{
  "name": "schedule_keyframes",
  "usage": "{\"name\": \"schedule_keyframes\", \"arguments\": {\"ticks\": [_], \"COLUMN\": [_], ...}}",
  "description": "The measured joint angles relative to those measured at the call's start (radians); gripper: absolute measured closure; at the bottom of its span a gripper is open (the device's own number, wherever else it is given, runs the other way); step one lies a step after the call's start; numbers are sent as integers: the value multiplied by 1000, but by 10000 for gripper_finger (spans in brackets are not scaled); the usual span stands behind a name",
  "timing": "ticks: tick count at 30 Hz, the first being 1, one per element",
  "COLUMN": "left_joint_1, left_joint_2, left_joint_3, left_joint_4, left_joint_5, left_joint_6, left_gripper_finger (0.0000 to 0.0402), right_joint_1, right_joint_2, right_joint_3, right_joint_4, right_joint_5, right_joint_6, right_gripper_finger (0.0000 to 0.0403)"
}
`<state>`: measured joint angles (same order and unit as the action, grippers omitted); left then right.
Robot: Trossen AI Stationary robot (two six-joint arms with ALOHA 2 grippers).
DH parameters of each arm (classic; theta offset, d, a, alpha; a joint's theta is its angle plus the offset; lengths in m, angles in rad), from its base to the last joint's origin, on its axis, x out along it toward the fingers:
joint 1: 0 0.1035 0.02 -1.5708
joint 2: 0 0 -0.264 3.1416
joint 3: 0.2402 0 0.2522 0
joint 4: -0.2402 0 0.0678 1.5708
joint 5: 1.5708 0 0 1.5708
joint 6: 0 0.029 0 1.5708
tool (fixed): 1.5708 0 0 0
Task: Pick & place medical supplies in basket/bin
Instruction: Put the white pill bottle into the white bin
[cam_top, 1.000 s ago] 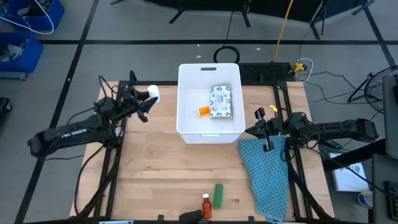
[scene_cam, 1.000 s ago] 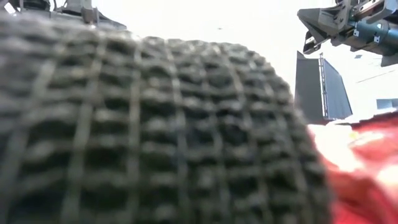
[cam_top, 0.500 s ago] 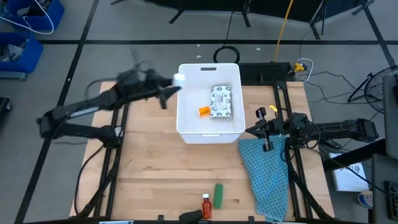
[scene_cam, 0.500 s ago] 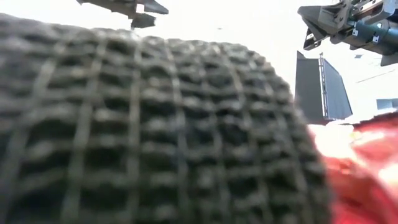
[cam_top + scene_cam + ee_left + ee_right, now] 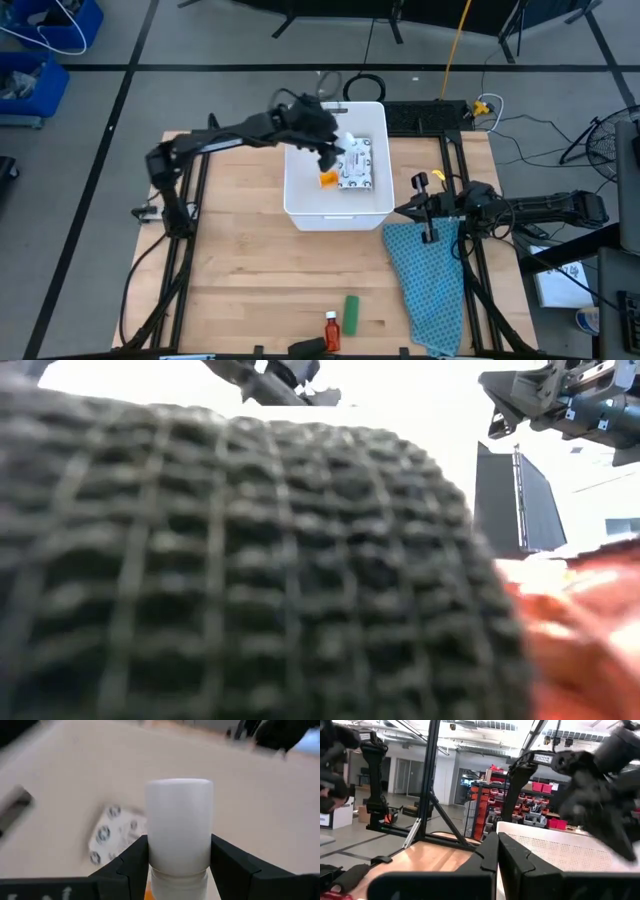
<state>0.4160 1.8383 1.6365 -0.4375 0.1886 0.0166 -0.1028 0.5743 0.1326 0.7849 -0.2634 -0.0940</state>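
Observation:
My left gripper (image 5: 333, 152) hangs over the white bin (image 5: 300, 205), shut on a white bottle (image 5: 179, 822). Inside the bin lie a flat white packet with dark print (image 5: 356, 165) and a small orange item (image 5: 328, 179). Near the table's near edge rest a green stick-shaped box (image 5: 352, 312), an orange-red bottle (image 5: 331, 329) and a black oblong piece (image 5: 308, 346). My right gripper (image 5: 424, 213) waits shut above the teal cloth's far end, at the bin's right near corner. My left gripper pinches the white bottle between its two fingers (image 5: 131, 866), one on each side of the body's end (image 5: 179, 860) next to a narrower section. The bottle sticks out past the fingertips. It is lifted clear, above the bin's inside and the packet (image 5: 116, 832).
A teal-blue cloth (image 5: 430, 280) lies along the table's right side. Bare wood (image 5: 250, 270) stretches between the bin and the near items. In the low view a dark meshed surface (image 5: 230, 580) fills most of the picture; parts of both grippers, a dark panel and something red show above and beside it.
My left arm has swung quickly from over the table's far left corner toward the right, carrying the white bottle across the bin's left wall until it hangs over the bin's middle. My right arm has kept still.

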Motion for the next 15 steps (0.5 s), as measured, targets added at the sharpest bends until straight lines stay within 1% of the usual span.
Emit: {"name": "schedule_keyframes", "arguments": {"ticks": [6, 9, 13, 15], "left_joint_1": [3, 3, 3, 3], "left_joint_2": [120, 163, 203, 219], "left_joint_3": [5, -6, -15, -15], "left_joint_4": [-18, -45, -57, -65], "left_joint_5": [-24, -57, -73, -105], "left_joint_6": [-24, -25, -26, -26], "left_gripper_finger": [225, 225, 225, 225], "right_joint_1": [0, 0, 0, 0], "right_joint_2": [0, 0, 0, 0], "right_joint_3": [0, 0, 0, 0], "right_joint_4": [-21, -30, -31, -31], "right_joint_5": [0, 0, 0, 0], "right_joint_6": [14, 22, 33, 33], "right_gripper_finger": [403, 403, 403, 403]}}
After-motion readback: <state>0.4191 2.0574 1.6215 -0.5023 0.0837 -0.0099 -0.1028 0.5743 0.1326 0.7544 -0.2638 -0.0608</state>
